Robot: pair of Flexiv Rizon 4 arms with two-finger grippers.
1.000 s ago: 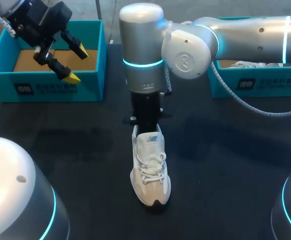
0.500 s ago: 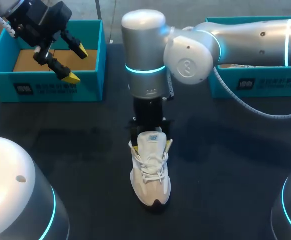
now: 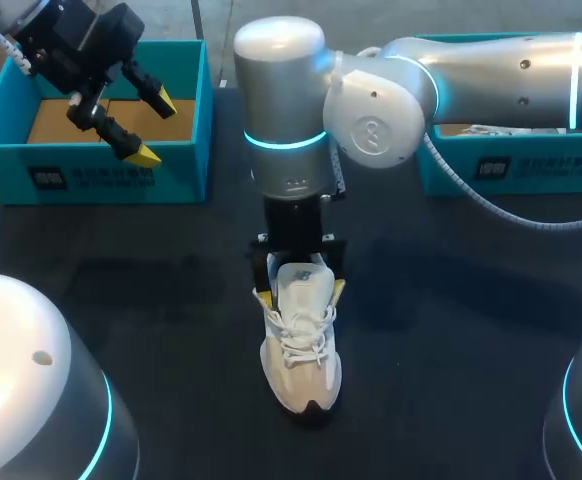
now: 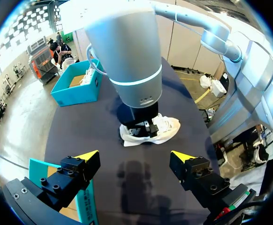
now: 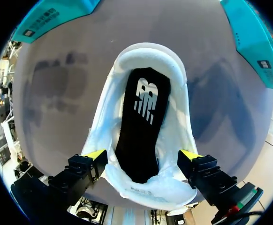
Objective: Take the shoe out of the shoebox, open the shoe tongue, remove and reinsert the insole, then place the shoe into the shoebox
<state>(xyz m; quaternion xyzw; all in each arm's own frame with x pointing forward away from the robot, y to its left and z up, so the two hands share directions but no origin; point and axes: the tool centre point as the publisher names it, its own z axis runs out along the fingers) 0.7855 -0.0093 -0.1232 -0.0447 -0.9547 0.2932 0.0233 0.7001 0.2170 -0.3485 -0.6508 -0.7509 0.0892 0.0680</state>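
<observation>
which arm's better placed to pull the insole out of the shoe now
Right, most likely. The right gripper is open inside the shoe's opening, looking straight down onto the black insole. The left gripper hangs open over the teal shoebox, well away from the shoe.

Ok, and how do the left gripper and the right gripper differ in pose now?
The left gripper hangs tilted over the left shoebox; the right gripper points straight down at the shoe on the table. The left gripper's fingers have nothing between them; the right gripper's spread the shoe's opening from inside. Both are open.
</observation>
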